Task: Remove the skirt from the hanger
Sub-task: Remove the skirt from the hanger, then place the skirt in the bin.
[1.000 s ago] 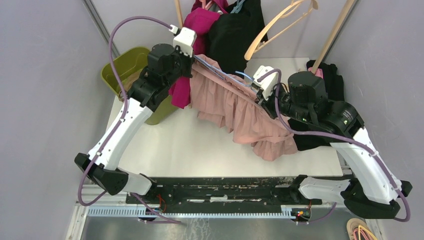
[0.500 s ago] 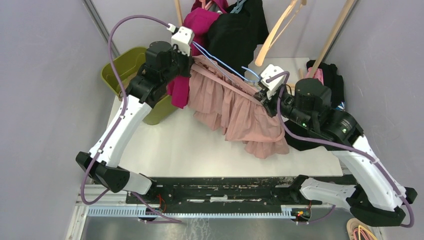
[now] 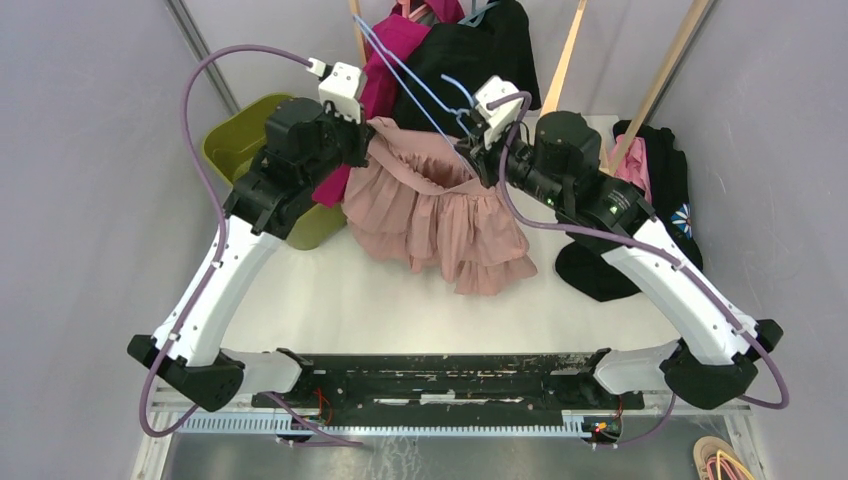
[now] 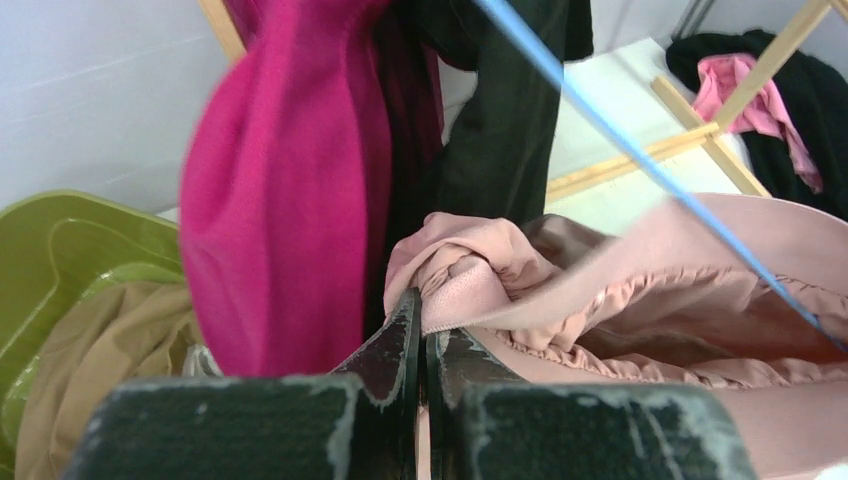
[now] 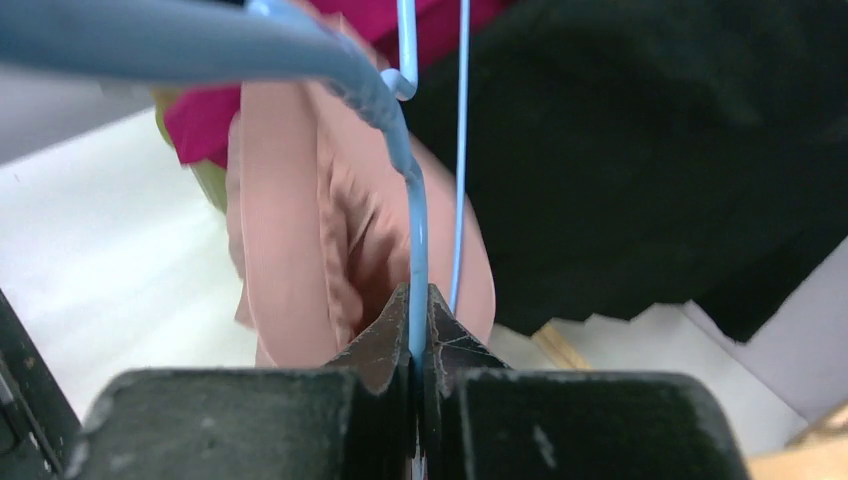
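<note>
- Skirt [image 3: 440, 215]: pink and tiered, it hangs bunched between the two grippers at the back middle of the white table [image 3: 380, 300]. Its waist is held up and sags in the middle, and its lower ruffles hang above the tabletop.
- Black garment [image 3: 470, 60]: hangs at the back behind the skirt, with wooden rails [image 3: 565, 50] slanting beside it.
- Magenta garment [image 3: 395, 55]: hangs just left of the black one. It fills a broad strip left of centre in the left wrist view.
- Bin [image 3: 250, 130]: olive green, at the table's back left corner beside the left arm, with tan cloth [image 4: 90, 350] inside.
- Heap of dark clothes [image 3: 660, 170]: lies on the table at the right edge, a pink piece among it.
- Hanger [image 3: 410, 80]: thin blue wire, rising from the right gripper up and to the left above the skirt's waist. Whether any of the skirt is hooked on it I cannot tell.
- Left gripper [image 4: 421, 330]: jaws pressed together, pinching a fold of the skirt's waistband at its left end.
- Right gripper [image 5: 418, 320]: jaws clamped tight on the hanger wire, pink fabric just behind it.
</note>
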